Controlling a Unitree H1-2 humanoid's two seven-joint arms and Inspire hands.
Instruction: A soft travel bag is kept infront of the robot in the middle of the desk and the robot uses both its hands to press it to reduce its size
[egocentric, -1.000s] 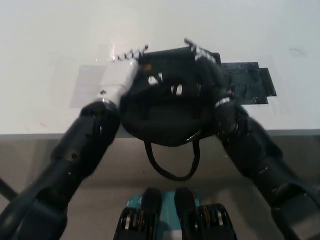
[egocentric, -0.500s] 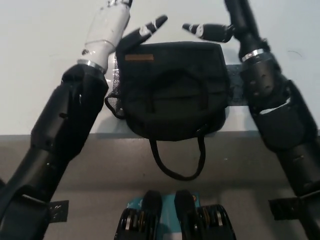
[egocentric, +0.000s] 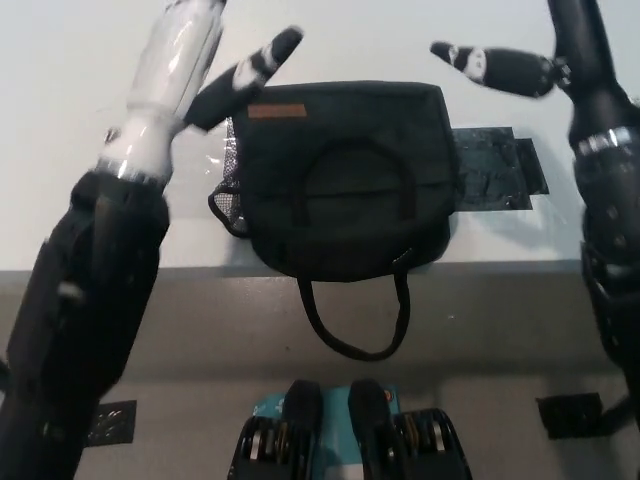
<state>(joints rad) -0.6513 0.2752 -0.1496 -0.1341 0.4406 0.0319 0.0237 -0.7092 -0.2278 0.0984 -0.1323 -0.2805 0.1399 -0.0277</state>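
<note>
A white desk (egocentric: 80, 60) fills the view from nine through twelve to three o'clock; dark tape (egocentric: 497, 170) lies at three; grey floor (egocentric: 200, 350) spreads below its edge.

The left hand (egocentric: 200, 45) is cut off by the top edge of the head view, so most of its fingers lie out of frame but it is open. The right hand (egocentric: 545, 50) is likewise cut by the top edge. The travel bag (egocentric: 345, 180) covers part of the dark patch (egocentric: 495, 170) on the tabletop (egocentric: 60, 120). Lettering on the bag's brown label (egocentric: 277, 111) is too small to read.
</note>
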